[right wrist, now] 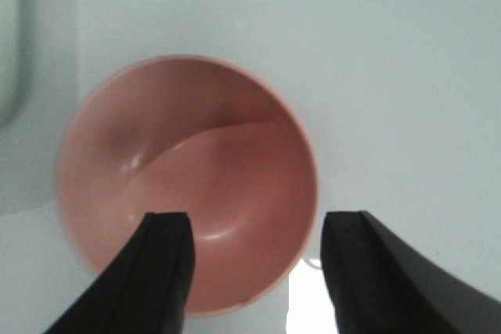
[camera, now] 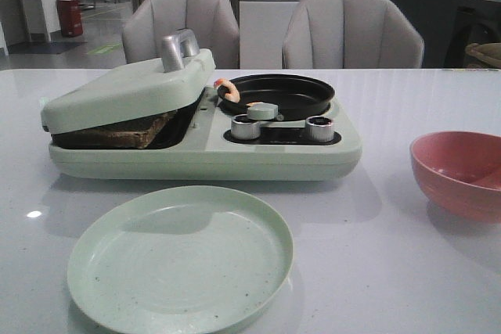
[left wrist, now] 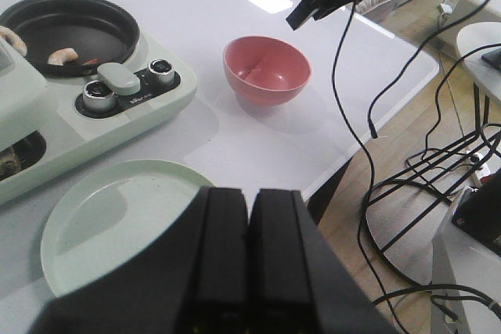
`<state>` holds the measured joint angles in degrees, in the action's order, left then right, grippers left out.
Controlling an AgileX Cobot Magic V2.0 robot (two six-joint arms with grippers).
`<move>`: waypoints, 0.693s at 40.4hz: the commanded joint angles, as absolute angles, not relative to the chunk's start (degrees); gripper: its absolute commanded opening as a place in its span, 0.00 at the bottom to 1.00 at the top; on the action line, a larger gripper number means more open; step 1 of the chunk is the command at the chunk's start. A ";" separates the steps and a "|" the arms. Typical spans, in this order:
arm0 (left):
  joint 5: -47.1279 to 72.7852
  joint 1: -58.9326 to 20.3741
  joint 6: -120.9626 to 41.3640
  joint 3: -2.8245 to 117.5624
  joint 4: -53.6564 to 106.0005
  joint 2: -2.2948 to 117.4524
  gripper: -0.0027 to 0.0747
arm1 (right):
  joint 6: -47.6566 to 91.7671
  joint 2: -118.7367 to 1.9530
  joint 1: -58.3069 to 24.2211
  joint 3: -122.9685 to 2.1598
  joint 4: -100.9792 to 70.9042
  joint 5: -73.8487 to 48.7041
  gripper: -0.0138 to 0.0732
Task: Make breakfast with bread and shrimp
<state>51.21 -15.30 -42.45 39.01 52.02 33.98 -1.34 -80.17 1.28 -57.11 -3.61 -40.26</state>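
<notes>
The bread [camera: 117,132] lies in the left bay of the pale green appliance [camera: 203,154], under its half-lowered lid [camera: 125,87]; only a brown edge shows. A pinkish-orange shrimp [camera: 225,88] rests at the left rim of the black pan [camera: 278,93], and it also shows in the left wrist view [left wrist: 63,55]. My left gripper [left wrist: 249,209] is shut and empty, above the near edge of the green plate [left wrist: 117,217]. My right gripper [right wrist: 254,232] is open and empty, hovering over the pink bowl [right wrist: 188,177]. Neither gripper shows in the front view.
The empty green plate [camera: 180,260] lies in front of the appliance. The empty pink bowl [camera: 462,174] stands at the right. Two silver knobs [camera: 245,127] sit on the appliance's front. The table edge [left wrist: 376,127] is close beyond the bowl, with cables and stands on the floor.
</notes>
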 commanded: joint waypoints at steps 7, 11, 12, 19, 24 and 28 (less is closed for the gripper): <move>48.77 -15.77 -42.62 40.52 55.09 34.02 0.16 | -0.87 -59.74 -8.91 -47.04 -2.43 -36.94 0.70; 48.77 -15.77 -42.62 40.52 55.09 34.02 0.16 | -0.87 -49.55 -13.37 -43.26 -2.43 -40.22 0.70; 48.77 -15.77 -42.62 40.52 55.09 34.02 0.16 | -0.87 -47.87 -14.00 -43.05 -2.43 -41.14 0.70; 48.77 -15.77 -42.62 40.52 55.09 34.02 0.16 | -0.87 -35.25 -16.12 -42.88 -2.43 -47.51 0.70; 48.77 -15.77 -42.62 40.52 55.09 34.02 0.16 | -0.87 -28.84 -16.12 -42.83 -1.15 -51.85 0.70; 48.77 -15.77 -42.62 40.52 55.09 34.02 0.16 | -0.87 -25.87 -16.12 -42.83 -0.37 -53.58 0.70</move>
<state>51.21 -15.30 -42.45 39.01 52.02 33.98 -1.19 -27.62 -16.03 -41.38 -1.58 -55.43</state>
